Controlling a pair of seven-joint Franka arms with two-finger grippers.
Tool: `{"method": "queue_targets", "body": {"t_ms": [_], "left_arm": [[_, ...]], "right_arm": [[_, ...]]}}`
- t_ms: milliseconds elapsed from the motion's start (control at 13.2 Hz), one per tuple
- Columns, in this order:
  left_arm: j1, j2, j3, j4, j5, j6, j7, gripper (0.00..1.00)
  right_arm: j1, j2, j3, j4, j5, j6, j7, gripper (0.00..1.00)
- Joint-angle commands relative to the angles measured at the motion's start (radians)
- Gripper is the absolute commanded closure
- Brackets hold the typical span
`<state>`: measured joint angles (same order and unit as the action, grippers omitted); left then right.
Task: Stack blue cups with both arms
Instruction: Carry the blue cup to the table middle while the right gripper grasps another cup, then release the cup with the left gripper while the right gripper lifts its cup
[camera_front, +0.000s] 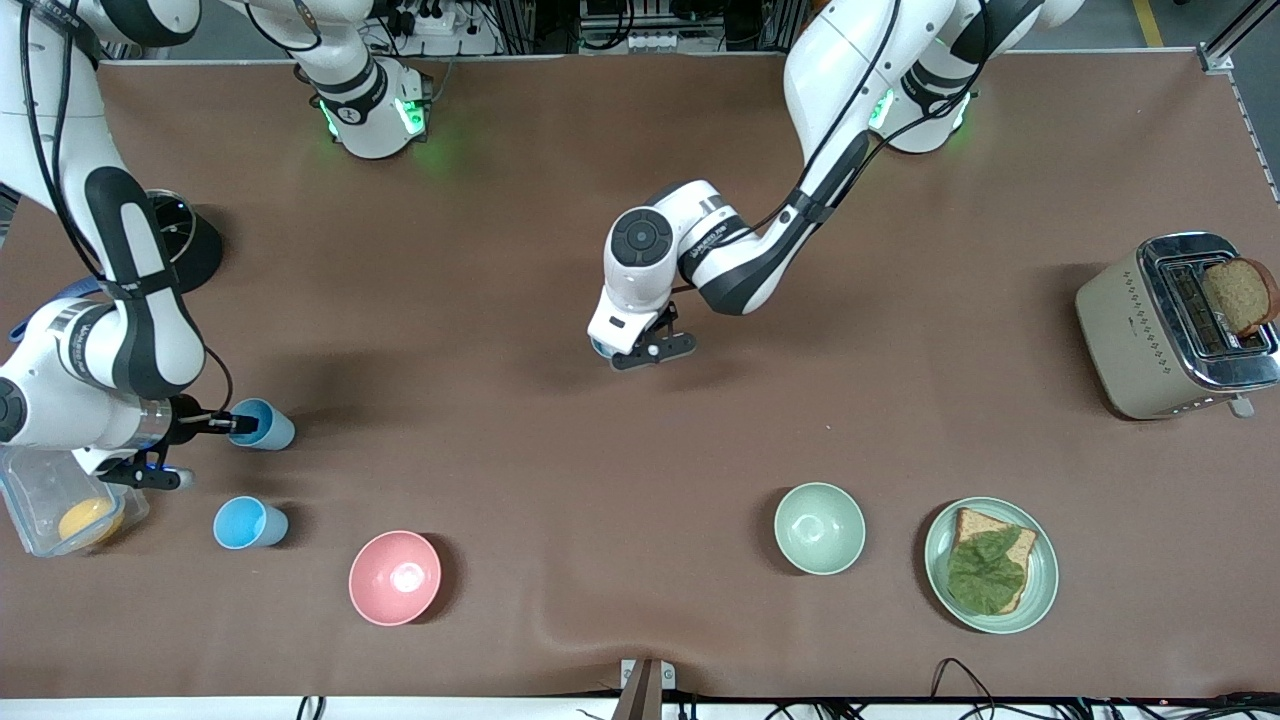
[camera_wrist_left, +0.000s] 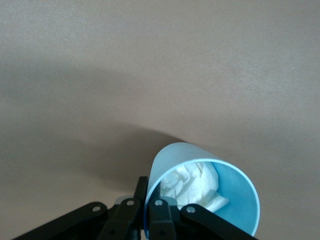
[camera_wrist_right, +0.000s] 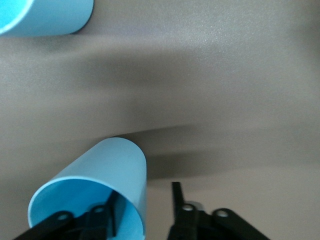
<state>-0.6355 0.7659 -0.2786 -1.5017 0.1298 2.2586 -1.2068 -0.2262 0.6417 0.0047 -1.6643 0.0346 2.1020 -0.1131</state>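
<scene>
Brown table top, both arms out over it. Left gripper up over mid-table, clenched on wall of a sky-blue cup, one finger inside the rim, the other outside. Crumpled white paper sitting in that cup. Cup upright, mouth toward the wrist cam, shadow on the table under it.

Right gripper low at the right arm's end of the table, astride the rim of a grey-blue cup. One finger inside, outer finger just beside the wall w/ a gap showing, still closing, not yet gripping. Cup on the table.

Third cup, bright blue, on the table nearer the front cam than the grey-blue one, near it but apart.

Elsewhere: pink bowl close to the third cup, toward the front edge. Green bowl well apart from it toward the left arm's end, green plate just beside that, bread w/ a leaf on it. Toaster at the left arm's end, slice of bread sticking up out of a slot. Clear tub at the right arm's end, something orange inside.
</scene>
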Motion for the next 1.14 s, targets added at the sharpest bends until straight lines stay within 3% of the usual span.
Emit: {"method": "queue_targets", "body": {"t_ms": [0, 76, 379, 530, 682, 1061], "left_arm": [[-0.013, 0.006, 0.012, 0.025, 0.021, 0.007, -0.040, 0.69], [-0.015, 0.000, 0.012, 0.025, 0.021, 0.007, -0.049, 0.01], [0.008, -0.063, 0.012, 0.049, 0.016, 0.001, -0.086, 0.00], [0.081, -0.178, 0.012, 0.052, 0.008, -0.013, -0.079, 0.00], [0.158, -0.297, 0.013, 0.048, 0.025, -0.130, -0.051, 0.00], [0.451, -0.514, 0.004, 0.037, 0.024, -0.439, 0.428, 0.00]], "right_arm": [[-0.010, -0.007, 0.006, -0.003, 0.016, 0.004, 0.009, 1.00], [-0.010, -0.008, 0.006, -0.003, 0.016, 0.001, 0.009, 1.00], [-0.009, -0.051, 0.008, 0.000, 0.016, -0.048, 0.009, 1.00], [-0.005, -0.088, 0.009, 0.000, 0.016, -0.101, 0.009, 1.00], [0.002, -0.125, 0.012, 0.009, 0.021, -0.167, 0.012, 1.00], [0.112, -0.204, 0.018, 0.023, 0.088, -0.327, 0.211, 1.00]]}}
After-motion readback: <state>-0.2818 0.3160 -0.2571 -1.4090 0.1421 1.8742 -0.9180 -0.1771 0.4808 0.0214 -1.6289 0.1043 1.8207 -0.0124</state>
